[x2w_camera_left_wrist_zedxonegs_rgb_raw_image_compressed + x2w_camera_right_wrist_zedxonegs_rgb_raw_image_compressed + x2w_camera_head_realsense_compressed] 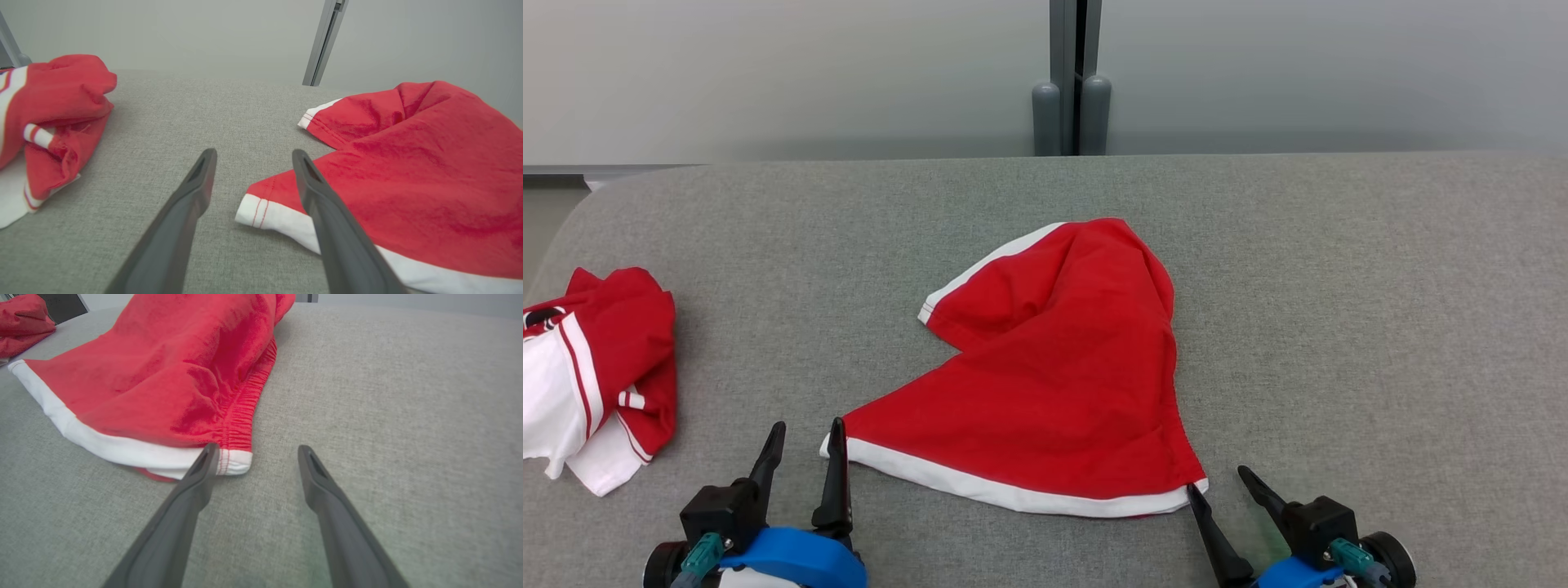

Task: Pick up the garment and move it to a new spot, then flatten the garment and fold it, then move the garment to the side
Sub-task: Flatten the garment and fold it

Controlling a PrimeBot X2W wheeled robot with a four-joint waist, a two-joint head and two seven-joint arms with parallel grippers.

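A red garment [1062,367] with white trim lies rumpled and partly folded in the middle of the grey surface. Its near white hem runs between my two grippers. My left gripper [809,437] stands open at the hem's left corner [253,208], with its right finger [322,196] over the cloth edge. My right gripper [1218,478] stands open at the hem's right corner [235,461], beside the gathered elastic edge, its left finger [202,469] touching the trim. Neither gripper holds anything.
A second red and white garment [592,367] lies bunched at the left edge of the grey padded surface [1380,327]; it also shows in the left wrist view [49,118]. A grey post [1072,82] stands behind the far edge against a pale wall.
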